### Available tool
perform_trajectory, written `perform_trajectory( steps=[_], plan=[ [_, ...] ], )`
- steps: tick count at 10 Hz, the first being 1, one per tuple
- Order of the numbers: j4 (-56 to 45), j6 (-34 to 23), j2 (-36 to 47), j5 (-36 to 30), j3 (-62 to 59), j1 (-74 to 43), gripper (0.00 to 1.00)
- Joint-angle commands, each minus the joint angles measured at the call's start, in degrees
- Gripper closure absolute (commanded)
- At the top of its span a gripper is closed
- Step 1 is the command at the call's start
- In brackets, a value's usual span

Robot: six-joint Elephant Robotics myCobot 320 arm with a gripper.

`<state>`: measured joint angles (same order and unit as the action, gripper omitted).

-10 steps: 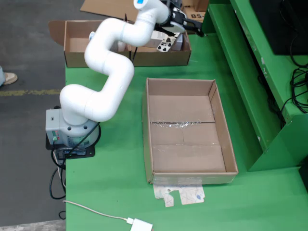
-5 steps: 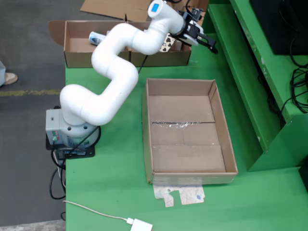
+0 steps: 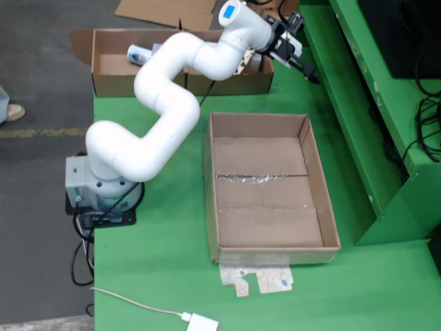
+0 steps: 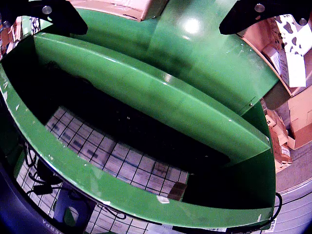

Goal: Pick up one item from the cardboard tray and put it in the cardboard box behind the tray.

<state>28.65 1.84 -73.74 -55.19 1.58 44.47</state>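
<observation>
The cardboard tray [image 3: 265,221] lies in the middle of the green table; I see only bare cardboard and a strip of tape in it. The cardboard box [image 3: 110,77] stands behind it at the table's far edge, with a white and blue item [image 3: 138,54] inside at its left end. My gripper [image 3: 304,69] hangs past the box's right end, over the table beside the green shelf. In the wrist view its two black fingertips [image 4: 61,17] stand wide apart with nothing between them, and the gripper [image 4: 156,19] looks down at the green shelf steps.
A raised green shelf [image 3: 358,103] runs along the right side. My base [image 3: 103,186] stands at the table's left edge. A paper scrap [image 3: 258,279] lies in front of the tray, and a white cable with an adapter [image 3: 200,322] lies at the front edge.
</observation>
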Motion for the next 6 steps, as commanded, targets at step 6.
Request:
perform_trajectory(
  steps=[6],
  plan=[
    [-46.32, 27.48, 20.32, -16.26, -1.58, -2.2, 0.0]
  ],
)
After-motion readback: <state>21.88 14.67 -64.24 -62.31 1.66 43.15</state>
